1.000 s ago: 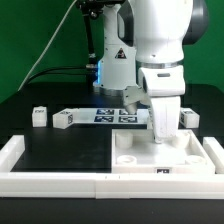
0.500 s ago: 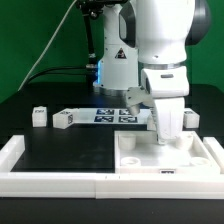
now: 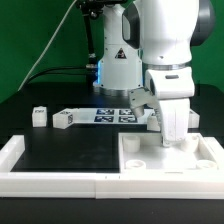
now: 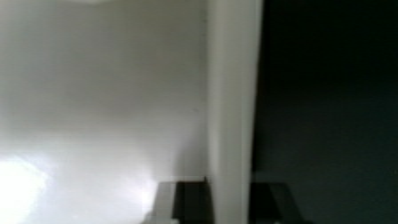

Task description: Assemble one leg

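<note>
Two small white legs stand on the black table at the exterior view's left, each with a square marker. Another leg shows partly behind the gripper. My gripper is far from the left legs, down on the far part of the large white square panel. In the wrist view the dark fingers straddle the panel's raised white edge, and the gripper is shut on it.
The marker board lies flat behind the panel, in front of the robot base. A white L-shaped wall borders the table's front and left side. Black table surface lies between the wall and the panel.
The gripper and the white square panel have shifted together toward the exterior view's right. The legs at the left have not moved.
</note>
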Robot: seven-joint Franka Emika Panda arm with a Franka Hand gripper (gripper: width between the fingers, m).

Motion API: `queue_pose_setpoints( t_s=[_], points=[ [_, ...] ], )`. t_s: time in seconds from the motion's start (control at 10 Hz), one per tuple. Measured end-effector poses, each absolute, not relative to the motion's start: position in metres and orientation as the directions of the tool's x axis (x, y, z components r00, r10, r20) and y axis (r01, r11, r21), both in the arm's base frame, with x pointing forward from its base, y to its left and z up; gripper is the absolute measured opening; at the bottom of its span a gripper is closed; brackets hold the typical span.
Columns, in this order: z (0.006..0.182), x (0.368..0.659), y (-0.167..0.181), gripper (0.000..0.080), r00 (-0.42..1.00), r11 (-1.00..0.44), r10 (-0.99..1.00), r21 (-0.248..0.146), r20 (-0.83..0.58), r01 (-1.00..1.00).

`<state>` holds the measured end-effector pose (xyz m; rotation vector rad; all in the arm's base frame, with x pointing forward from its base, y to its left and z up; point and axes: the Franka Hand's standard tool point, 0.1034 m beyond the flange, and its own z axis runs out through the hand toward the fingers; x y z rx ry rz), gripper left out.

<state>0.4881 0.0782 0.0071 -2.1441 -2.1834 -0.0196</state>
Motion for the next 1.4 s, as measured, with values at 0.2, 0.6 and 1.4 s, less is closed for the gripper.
queue_pose_setpoints(
  t_s=[0.2, 0.6, 1.4],
  points=[
    [0.007, 0.488, 0.078, 0.031, -0.015, 0.019, 0.998, -0.048, 0.067, 0.999],
    [0.007, 0.488, 0.077, 0.0618, -0.015, 0.018, 0.998, -0.048, 0.066, 0.999],
    [0.047, 0.458, 0.098, 0.0649, 0.185, -0.184, 0.982, -0.034, 0.031, 0.982]
  ],
)
